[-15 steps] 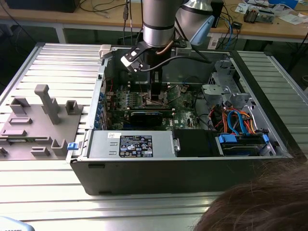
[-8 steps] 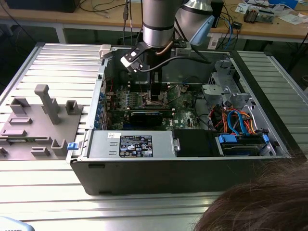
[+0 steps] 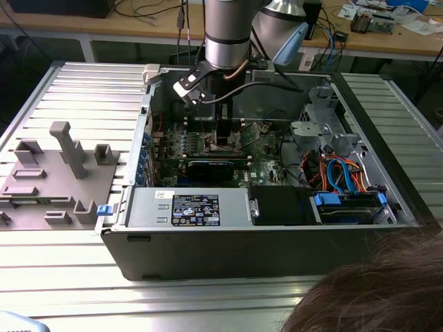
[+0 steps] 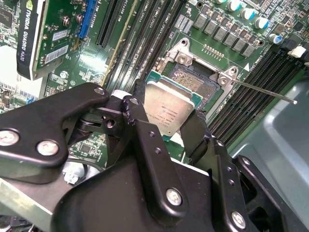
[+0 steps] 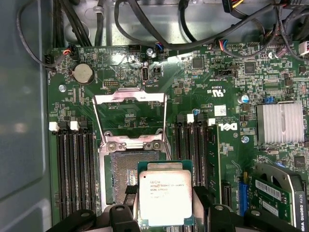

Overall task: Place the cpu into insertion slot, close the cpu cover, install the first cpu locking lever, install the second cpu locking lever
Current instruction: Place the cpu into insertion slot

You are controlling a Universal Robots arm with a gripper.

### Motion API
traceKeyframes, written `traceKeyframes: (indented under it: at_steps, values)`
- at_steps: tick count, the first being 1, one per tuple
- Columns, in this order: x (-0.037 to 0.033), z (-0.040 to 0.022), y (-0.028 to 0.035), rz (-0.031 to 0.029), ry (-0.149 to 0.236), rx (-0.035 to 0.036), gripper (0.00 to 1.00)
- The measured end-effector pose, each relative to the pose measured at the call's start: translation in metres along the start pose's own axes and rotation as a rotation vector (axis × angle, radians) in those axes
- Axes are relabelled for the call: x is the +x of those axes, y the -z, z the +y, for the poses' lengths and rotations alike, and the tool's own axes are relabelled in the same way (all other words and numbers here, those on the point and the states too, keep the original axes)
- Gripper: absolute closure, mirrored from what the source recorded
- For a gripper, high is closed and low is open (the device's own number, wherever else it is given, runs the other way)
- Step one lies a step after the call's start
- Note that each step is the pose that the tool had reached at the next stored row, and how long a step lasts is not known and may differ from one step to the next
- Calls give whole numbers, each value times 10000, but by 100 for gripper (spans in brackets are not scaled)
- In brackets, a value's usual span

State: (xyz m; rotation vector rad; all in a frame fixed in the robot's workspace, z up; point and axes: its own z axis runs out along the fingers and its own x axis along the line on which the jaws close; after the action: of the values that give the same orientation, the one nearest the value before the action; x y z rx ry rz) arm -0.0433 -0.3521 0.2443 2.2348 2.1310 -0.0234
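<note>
**Chip clamped, socket open beneath**

Slatted metal table (image 3: 83, 90) carries the open computer case (image 3: 208, 242). In the exterior view my gripper (image 3: 225, 135) reaches down into the case over the green circuit board (image 3: 266, 158). A person's hair (image 3: 377, 297) shows at that view's lower right corner.

In both wrist views my black fingers (image 4: 195, 130) are clamped on two opposite edges of the cpu (image 4: 169, 108), its dull silver top facing up. I hold it above the board, overlapping one corner of the insertion slot (image 5: 126, 174). It is not seated, and most of the slot's dark contact field lies bare. The cpu cover (image 5: 130, 98) is swung open, away from the slot on its hinge side, with green board visible through its square window.

In the second wrist view a thin locking lever (image 4: 263, 91) sticks out free from one corner of the slot. Long memory slots (image 5: 77, 169) run in rows on both sides of the socket. The graphics card (image 4: 26, 38) lies well apart from the chip, beyond one bank of them.
</note>
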Motion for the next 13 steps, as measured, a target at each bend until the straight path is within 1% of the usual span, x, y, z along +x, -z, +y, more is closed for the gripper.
traceKeyframes:
  at_steps: [13]
  values:
    - [1,-8,-37,-1,0,1,46]
